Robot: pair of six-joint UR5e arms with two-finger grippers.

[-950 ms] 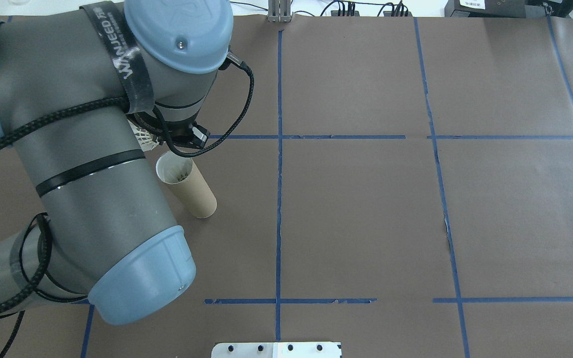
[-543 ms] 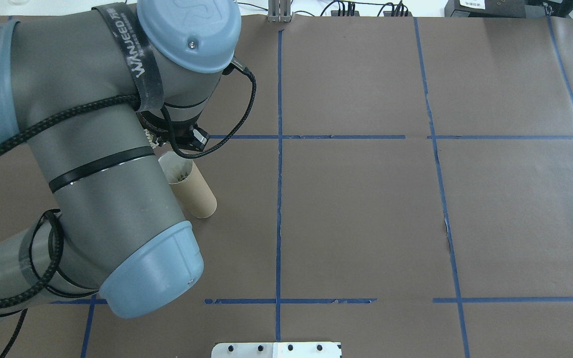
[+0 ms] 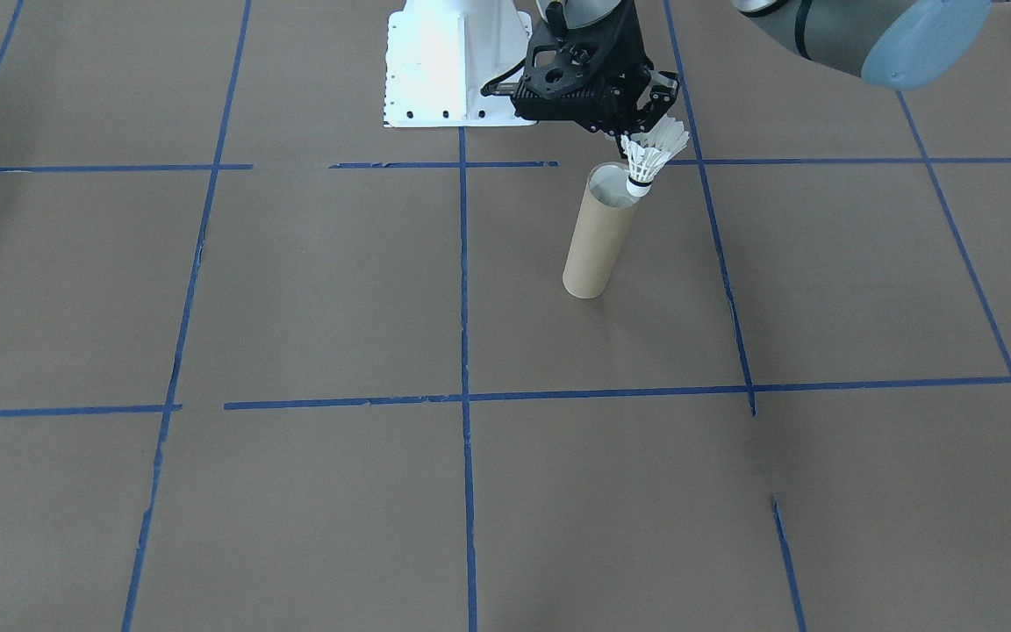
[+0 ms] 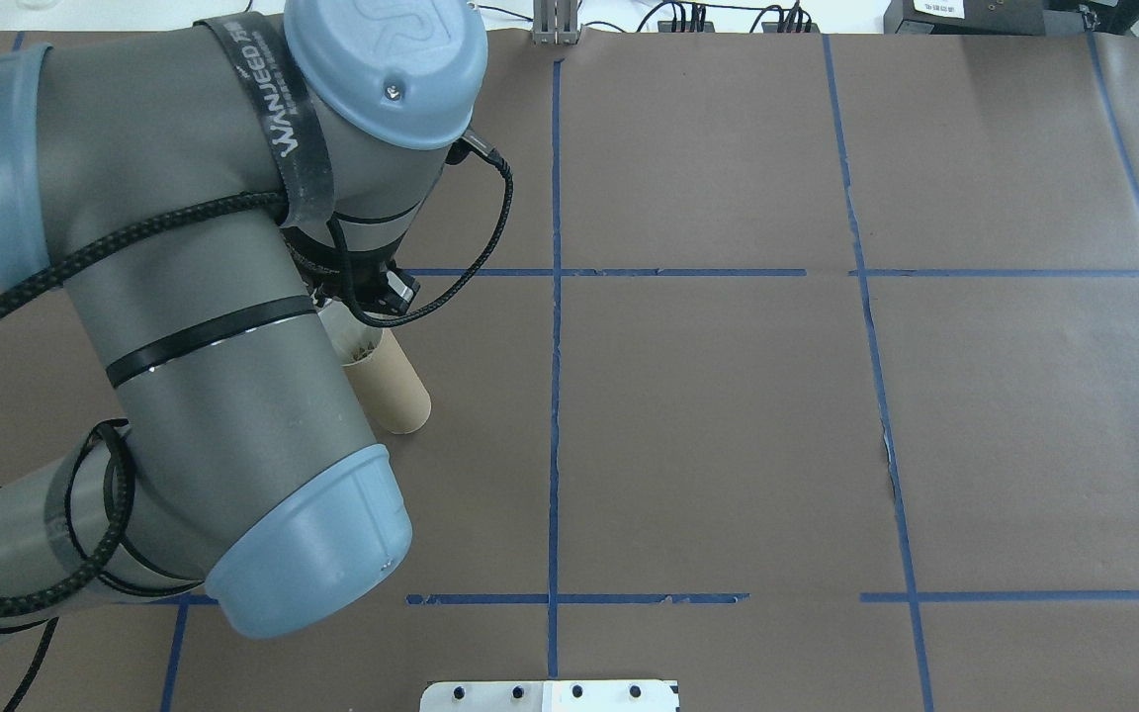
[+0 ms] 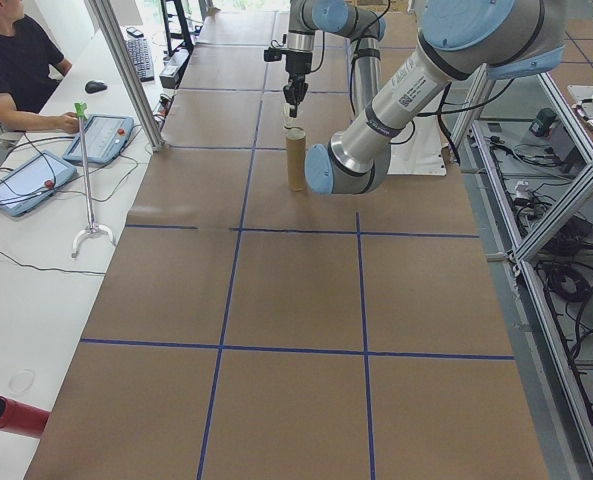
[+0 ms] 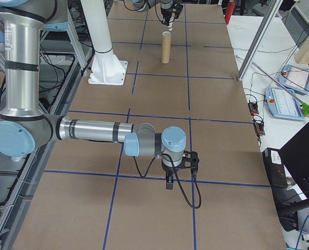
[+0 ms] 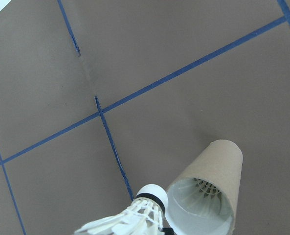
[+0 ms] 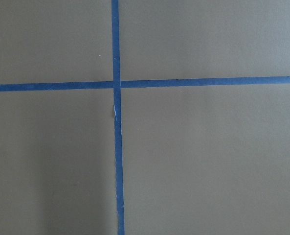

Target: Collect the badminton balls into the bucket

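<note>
Shuttlecock [image 3: 648,156] over cardboard tube [image 3: 595,237], brown paper tabletop [image 3: 321,290], blue tape grid [image 3: 463,290]

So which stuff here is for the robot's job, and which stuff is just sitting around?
For the job:
- shuttlecock, held above the tube's mouth
- cardboard tube, standing upright, another shuttlecock already inside
- left gripper, its jaws shut on the shuttlecock's feathers

Just around:
- blue tape lines
- white robot base
- right gripper, idle over bare paper
</note>
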